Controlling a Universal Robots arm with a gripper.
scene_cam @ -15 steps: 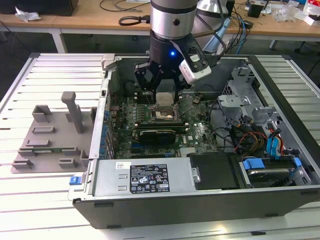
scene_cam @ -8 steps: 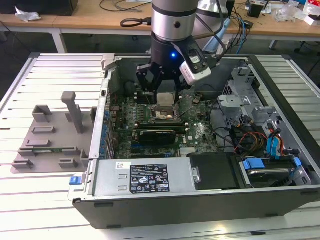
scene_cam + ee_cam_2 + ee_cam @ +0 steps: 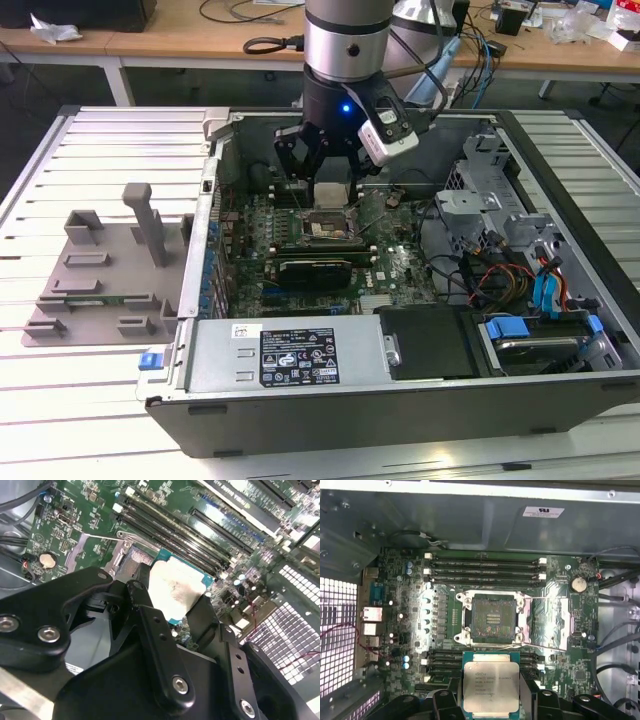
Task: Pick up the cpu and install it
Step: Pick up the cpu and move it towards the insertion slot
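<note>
Gripper (image 3: 328, 186) clenched on the cpu (image 3: 491, 687) near the open socket (image 3: 493, 618).
Case (image 3: 350, 415) lies on a slatted counter (image 3: 100, 150); cable-strewn desks (image 3: 200, 35) behind.

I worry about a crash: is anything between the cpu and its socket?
Nothing visible does. The claw holds the cpu above the motherboard. The socket lies bare, with its retention plate folded open beside it.
</note>
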